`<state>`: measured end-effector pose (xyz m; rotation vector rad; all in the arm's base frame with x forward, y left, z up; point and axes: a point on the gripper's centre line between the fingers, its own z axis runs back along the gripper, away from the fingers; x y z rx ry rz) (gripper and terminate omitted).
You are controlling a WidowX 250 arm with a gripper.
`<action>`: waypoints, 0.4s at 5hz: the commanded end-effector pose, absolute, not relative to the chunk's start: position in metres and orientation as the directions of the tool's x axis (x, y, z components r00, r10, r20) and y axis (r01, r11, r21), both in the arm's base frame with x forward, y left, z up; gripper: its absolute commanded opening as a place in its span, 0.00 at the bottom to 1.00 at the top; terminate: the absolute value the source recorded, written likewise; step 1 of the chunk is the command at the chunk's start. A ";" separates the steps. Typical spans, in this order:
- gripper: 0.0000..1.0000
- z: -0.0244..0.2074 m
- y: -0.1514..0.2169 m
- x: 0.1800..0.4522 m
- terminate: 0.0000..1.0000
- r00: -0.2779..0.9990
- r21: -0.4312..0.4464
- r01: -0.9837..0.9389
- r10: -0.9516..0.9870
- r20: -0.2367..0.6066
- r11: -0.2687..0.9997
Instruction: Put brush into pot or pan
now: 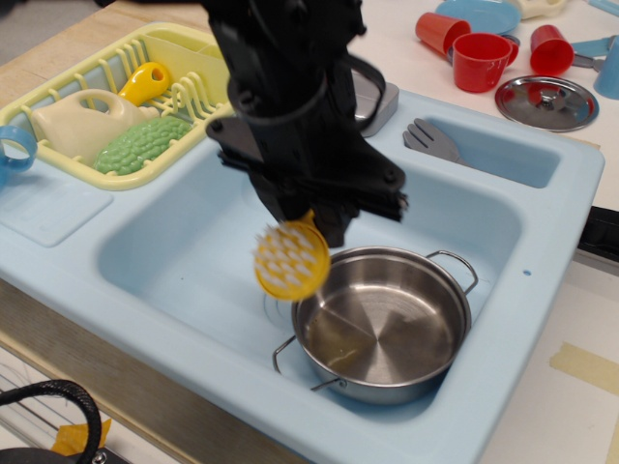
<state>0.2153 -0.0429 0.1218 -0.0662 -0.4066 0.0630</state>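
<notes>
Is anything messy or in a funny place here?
Nothing is spilled or broken. The gripper holds the yellow brush in the air at the pan's left rim, and a grey fork lies in the sink's small side tray.

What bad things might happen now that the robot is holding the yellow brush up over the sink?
The claw pinches only the handle of the brush, and the round head hangs below, so it might slip and land in the sink. The brush also hangs over the left rim of the pan, not its middle; let go here, it may bounce off the rim. If the arm goes down, the brush could nudge the pan.
</notes>
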 end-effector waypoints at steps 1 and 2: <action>0.00 0.114 -0.066 0.211 0.00 0.898 -0.162 -0.031 0.099 0.429 0.986; 1.00 0.107 -0.075 0.217 0.00 0.892 -0.205 0.022 0.074 0.446 0.978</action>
